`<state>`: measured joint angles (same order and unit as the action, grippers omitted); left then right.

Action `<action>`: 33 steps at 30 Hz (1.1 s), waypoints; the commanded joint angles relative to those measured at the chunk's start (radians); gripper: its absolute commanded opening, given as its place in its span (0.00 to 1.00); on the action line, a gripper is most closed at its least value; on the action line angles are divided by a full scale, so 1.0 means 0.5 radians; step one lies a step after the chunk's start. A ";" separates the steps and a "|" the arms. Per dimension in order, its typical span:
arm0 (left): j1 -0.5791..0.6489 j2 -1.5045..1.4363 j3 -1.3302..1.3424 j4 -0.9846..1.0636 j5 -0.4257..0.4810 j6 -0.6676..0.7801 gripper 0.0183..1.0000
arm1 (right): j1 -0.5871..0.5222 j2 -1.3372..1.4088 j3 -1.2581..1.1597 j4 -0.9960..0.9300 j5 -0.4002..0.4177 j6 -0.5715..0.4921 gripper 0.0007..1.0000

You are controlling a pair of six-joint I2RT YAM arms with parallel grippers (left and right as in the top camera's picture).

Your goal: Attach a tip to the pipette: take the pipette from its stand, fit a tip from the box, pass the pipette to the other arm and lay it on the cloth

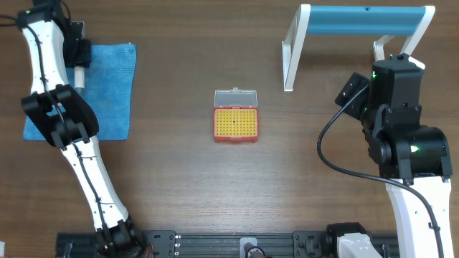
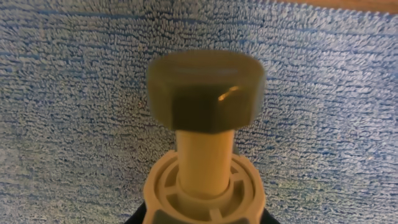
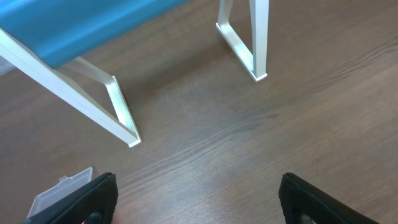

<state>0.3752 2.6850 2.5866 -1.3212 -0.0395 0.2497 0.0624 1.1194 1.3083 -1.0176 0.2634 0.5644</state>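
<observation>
Pipette sits in the left pincer over the blue cloth at the far left of the bench. The pincer is closed on the body, and the plunger knob points away from the towelling. I cannot tell whether the pipette already rests on the cloth, or whether a tip is fitted. The right pincer is spread wide and holds nothing. It hangs above bare wood beside the stand, well apart from the tip box at mid-bench.

By my judgement the pipette is light, stiff plastic with a smooth barrel, so it could slip or twist in a loose grip and roll on a hard surface. The thick barrel is the place to hold it. The knob is sprung and would give under pressure. A tip stays on by friction alone and would bend or pop off if knocked. The cloth looks soft and nappy enough to cushion the pipette and stop it rolling. Lowering it flat and close before letting go seems the safe way.
</observation>
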 commanded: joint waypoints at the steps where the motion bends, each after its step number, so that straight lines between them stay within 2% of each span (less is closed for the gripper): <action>1: -0.008 0.011 0.002 0.004 0.044 0.028 0.20 | 0.014 0.007 0.040 0.003 0.018 0.039 0.84; 3: -0.011 0.010 0.003 -0.025 0.075 0.027 0.32 | 0.014 0.007 0.040 0.004 0.019 0.039 0.84; 4: -0.015 0.010 0.003 -0.040 0.074 0.027 0.92 | 0.014 0.007 0.040 0.004 0.019 0.038 0.84; 9: -0.060 -0.014 0.017 -0.177 0.039 -0.095 0.94 | 0.013 0.002 0.040 0.011 0.025 0.037 0.84; 14: -0.097 -0.161 0.254 -0.504 -0.256 -0.150 0.94 | 0.013 -0.063 0.040 0.115 0.088 -0.005 0.84; 18: -0.101 -0.412 0.471 -0.666 -0.237 -0.399 0.94 | 0.013 -0.158 0.040 0.304 0.175 -0.024 0.84; 20: -0.105 -0.565 0.553 -0.756 -0.149 -0.433 0.94 | 0.013 -0.208 0.040 0.378 0.269 -0.026 0.85; 22: -0.111 -0.745 0.553 -0.755 -0.043 -0.448 0.94 | 0.013 -0.266 0.040 0.379 0.344 -0.149 0.84; 26: -0.153 -1.138 0.546 -0.755 0.015 -0.422 0.94 | 0.014 -0.419 0.040 0.378 0.481 -0.192 0.84; 29: -0.174 -1.475 0.438 -0.756 0.037 -0.364 0.94 | 0.014 -0.529 0.040 0.334 0.502 -0.268 0.84; 33: -0.175 -2.121 -0.038 -0.755 0.110 -0.364 0.94 | 0.078 -0.718 -0.008 0.056 0.507 -0.305 0.84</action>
<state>0.2852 1.8301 2.7453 -1.6894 -0.0368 0.0582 0.0727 0.8200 1.3094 -0.9360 0.4816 0.4576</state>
